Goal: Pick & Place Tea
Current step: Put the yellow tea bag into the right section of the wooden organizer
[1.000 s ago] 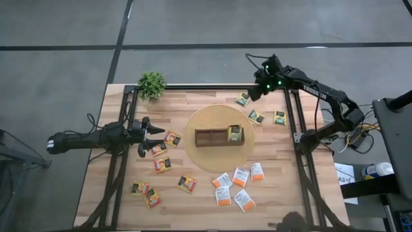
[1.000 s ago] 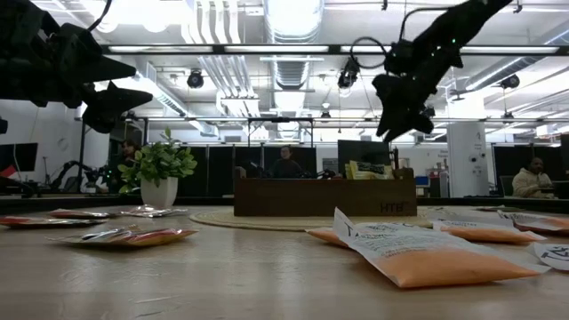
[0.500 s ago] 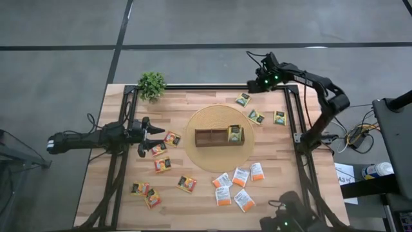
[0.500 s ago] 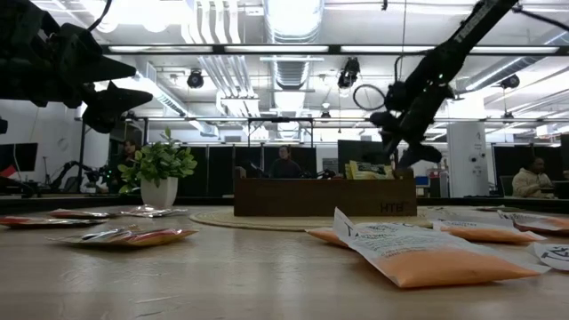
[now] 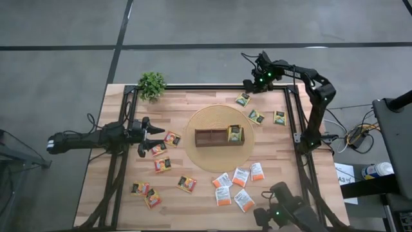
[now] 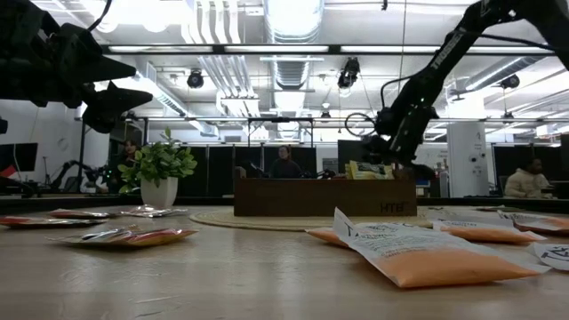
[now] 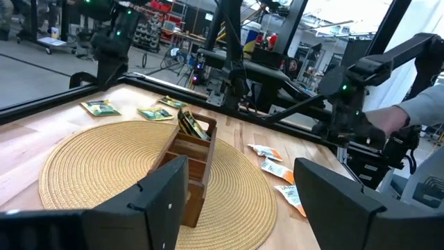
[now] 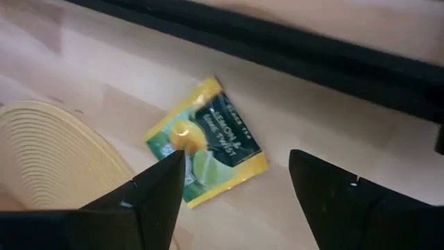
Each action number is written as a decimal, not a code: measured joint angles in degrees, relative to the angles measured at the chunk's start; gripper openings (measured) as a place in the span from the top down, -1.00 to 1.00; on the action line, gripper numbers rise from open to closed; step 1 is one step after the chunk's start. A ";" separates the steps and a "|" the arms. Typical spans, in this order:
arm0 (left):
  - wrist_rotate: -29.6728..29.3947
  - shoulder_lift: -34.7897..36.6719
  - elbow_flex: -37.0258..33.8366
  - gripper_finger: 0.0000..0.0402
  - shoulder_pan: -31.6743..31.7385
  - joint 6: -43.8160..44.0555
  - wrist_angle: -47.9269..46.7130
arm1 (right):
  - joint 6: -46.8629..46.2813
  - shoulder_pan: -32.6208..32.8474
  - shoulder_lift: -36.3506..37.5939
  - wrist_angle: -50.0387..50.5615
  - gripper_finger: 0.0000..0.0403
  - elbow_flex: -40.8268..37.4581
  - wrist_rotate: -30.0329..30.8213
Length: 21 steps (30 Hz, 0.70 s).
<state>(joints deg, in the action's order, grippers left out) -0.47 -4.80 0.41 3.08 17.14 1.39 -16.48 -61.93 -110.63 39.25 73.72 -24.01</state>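
As the right gripper [image 5: 248, 85] swung in over the green-yellow sachet [image 8: 206, 144] by the table's far edge, its jaws spread wide, empty; sachet lay flat beside the mat [image 8: 48, 156], pickup looked imminent.

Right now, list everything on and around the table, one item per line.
Green-yellow tea sachets: three, flat on the table's right side by the right arm; more stand in the box's right end.
White-orange tea sachets: five, clustered on the other side of the mat.
Yellow-red-black tea sachets: six, scattered on the left side.
Wooden box: one, dark brown, divided, on the mat.
Woven mat: one, round, tan, mid-table.
Potted plant: one, green, left corner.
Table: one, light wood.
Left gripper: fingers open, empty, by the left sachets.
Right gripper: fingers open over one green-yellow sachet.
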 joint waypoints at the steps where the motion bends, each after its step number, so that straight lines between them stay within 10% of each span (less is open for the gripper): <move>1: 0.00 0.00 0.01 -0.28 0.01 0.01 0.00 | 0.06 0.00 -0.69 0.29 -0.25 0.10 0.00; 21: 0.00 -0.02 0.01 -0.28 -0.01 0.01 -0.02 | 0.36 4.63 -4.61 2.09 -0.12 1.82 1.41</move>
<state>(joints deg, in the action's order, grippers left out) -0.47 -4.82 0.43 3.07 17.15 1.37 -16.12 -57.30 -115.24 41.33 75.55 -22.60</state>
